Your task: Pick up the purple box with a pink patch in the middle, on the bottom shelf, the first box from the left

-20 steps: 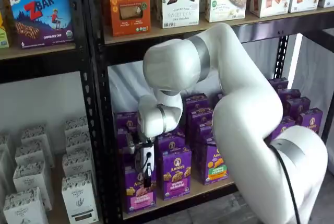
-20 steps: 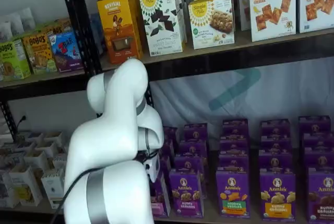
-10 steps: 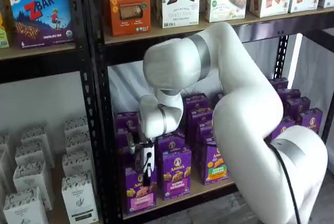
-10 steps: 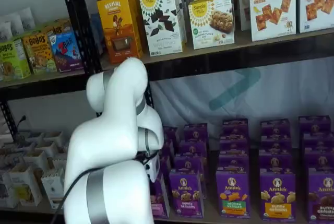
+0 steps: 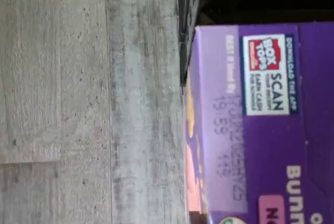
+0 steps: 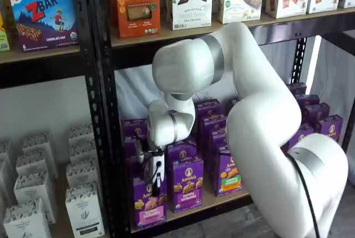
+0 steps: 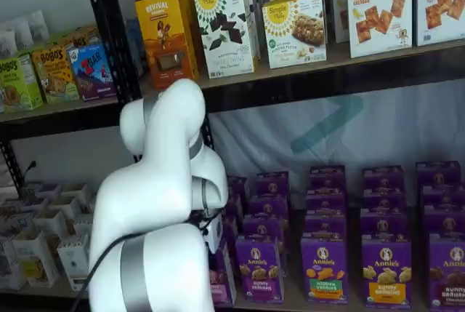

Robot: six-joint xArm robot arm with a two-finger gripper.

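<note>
One white arm [image 6: 249, 110]; one orange box [image 6: 137, 2]; one blue Zbar box [image 6: 43, 16], upper left.

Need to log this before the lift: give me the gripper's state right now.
Gripper: shut on the purple box at the front of the bottom shelf.

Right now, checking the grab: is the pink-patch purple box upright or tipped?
Upright: the purple box stands on the bottom shelf.
</note>
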